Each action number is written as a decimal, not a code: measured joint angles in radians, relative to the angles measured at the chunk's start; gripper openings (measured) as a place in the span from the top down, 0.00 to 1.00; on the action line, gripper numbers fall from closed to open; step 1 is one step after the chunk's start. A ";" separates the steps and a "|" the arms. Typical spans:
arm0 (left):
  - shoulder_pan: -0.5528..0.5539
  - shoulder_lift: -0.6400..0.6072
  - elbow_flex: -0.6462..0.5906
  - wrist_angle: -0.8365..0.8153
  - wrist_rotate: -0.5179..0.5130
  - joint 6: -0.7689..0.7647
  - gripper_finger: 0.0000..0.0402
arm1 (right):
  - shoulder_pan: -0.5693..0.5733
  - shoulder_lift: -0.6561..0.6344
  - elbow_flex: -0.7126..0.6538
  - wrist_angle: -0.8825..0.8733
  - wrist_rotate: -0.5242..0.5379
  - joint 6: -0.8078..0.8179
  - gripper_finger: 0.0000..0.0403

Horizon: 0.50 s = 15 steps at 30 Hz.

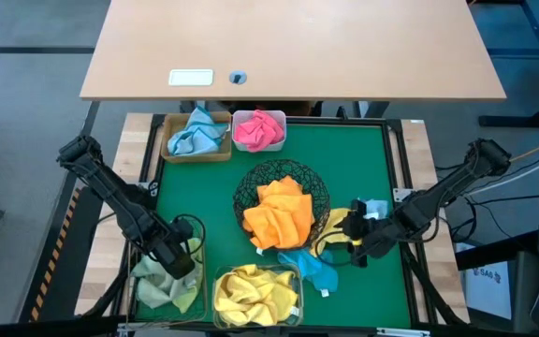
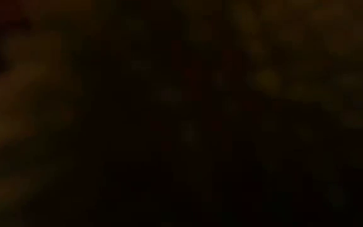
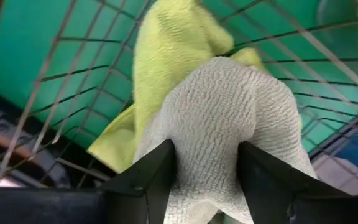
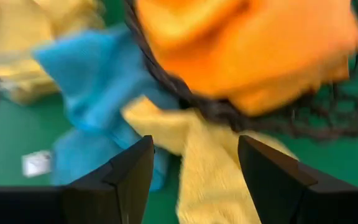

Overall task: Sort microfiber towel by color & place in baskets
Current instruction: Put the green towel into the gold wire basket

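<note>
My left gripper (image 1: 182,258) is down in the wire-mesh basket (image 1: 138,298) at the table's near left corner, shut on a pale grey-green towel (image 3: 219,118); a lime towel (image 3: 166,56) lies behind it. My right gripper (image 1: 357,236) is part open and well above the table at the right of the black wire bowl (image 1: 247,183), which holds orange towels (image 1: 282,213). Its fingers are above a yellow towel (image 4: 211,163) that lies on the mat against the bowl. A blue towel (image 1: 309,266) lies beside it. The low view is dark. My left gripper pinches a bunched fold of the pale grey-green towel (image 3: 207,168) between its two fingers (image 3: 161,169), coming from above and slanting down into the basket. The cloth bulges out wider past the fingers, and its far part rests in the basket on the lime towel.
The tan tray (image 1: 171,150) with a light blue towel and the white tub (image 1: 279,140) with a pink towel stand at the mat's far edge. The clear box (image 1: 293,281) with yellow towels sits at the near edge. A wooden desk lies beyond the mat.
</note>
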 joint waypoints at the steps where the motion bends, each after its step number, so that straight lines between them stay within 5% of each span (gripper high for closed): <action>1: 0.000 0.000 0.000 0.012 -0.005 0.000 0.58 | 0.000 0.000 -0.022 0.001 0.000 0.020 0.42; 15: 0.000 0.000 0.000 0.072 -0.049 0.000 0.57 | 0.000 0.000 -0.265 0.226 0.035 0.109 0.42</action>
